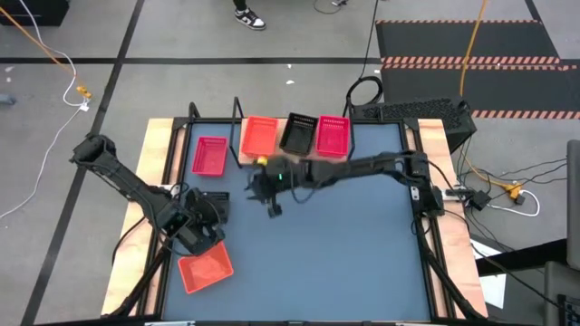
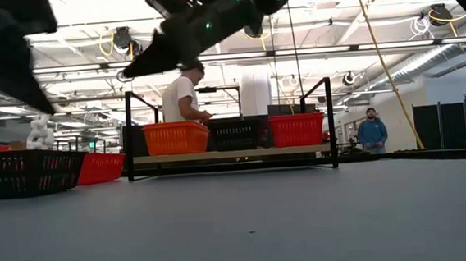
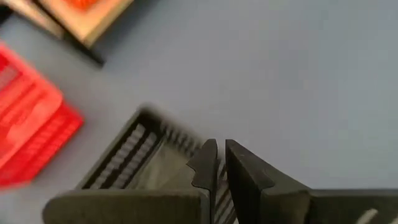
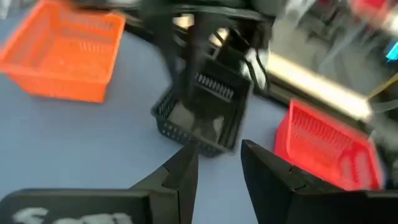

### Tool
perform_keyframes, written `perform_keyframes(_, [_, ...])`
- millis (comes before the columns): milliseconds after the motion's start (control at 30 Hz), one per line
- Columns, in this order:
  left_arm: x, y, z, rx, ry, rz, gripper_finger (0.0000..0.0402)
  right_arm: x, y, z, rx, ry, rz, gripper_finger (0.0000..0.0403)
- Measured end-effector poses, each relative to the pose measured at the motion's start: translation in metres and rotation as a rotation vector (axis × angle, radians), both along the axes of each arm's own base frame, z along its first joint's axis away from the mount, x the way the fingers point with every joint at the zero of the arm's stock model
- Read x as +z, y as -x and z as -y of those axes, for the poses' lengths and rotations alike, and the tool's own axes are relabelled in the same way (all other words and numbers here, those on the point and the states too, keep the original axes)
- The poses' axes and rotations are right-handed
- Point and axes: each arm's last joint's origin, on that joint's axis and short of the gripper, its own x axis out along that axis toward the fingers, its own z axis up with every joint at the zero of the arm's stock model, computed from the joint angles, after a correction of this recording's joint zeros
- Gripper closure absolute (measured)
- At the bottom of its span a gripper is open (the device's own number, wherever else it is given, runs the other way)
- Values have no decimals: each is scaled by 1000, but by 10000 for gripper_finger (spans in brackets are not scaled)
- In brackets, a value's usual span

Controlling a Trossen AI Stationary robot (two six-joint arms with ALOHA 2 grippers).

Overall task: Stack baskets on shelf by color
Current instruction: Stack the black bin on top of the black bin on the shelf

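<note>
Baskets are being seen left to right in the high view: orange basket [image 1: 206, 270] at lower left on the table [image 1: 362, 244]; black basket [image 1: 211, 206] standing on the table beneath the clenched left gripper [image 1: 194, 228]; pink basket [image 1: 210, 155] lying left of the shelf [image 1: 299, 163]. Orange-red basket [image 1: 260, 136], second black basket [image 1: 298, 133] and pink-magenta basket [image 1: 333, 136] are being carried by the shelf. Right gripper [image 1: 272, 208] is being held released, empty, mid-frame.

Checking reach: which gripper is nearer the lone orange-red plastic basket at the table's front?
Left. The left gripper is right beside the orange-red basket; the right gripper is farther, mid-table.
</note>
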Motion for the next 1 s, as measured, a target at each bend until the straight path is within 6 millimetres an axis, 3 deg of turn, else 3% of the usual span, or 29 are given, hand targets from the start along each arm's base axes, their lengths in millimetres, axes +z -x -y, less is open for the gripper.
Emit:
perform_keyframes(100, [-2, 12, 1, 62, 34, -66, 364, -21, -8, -12, 5, 149, 60, 284])
perform_keyframes(333, [-2, 30, -6, 246, 21, -95, 364, -67, -45, -21, 33, 261, -16, 267])
perform_keyframes(533, [-1, 35, -10, 316, -3, -101, 364, -66, -69, -26, -18, 412, -44, 212])
perform_keyframes(733, [-1, 35, -12, 327, -14, -88, 364, -81, -75, -27, 101, 482, -64, 150])
perform_keyframes(1000, [0, 32, -17, 360, -34, -86, 364, -100, -80, -26, 215, 490, -17, 155])
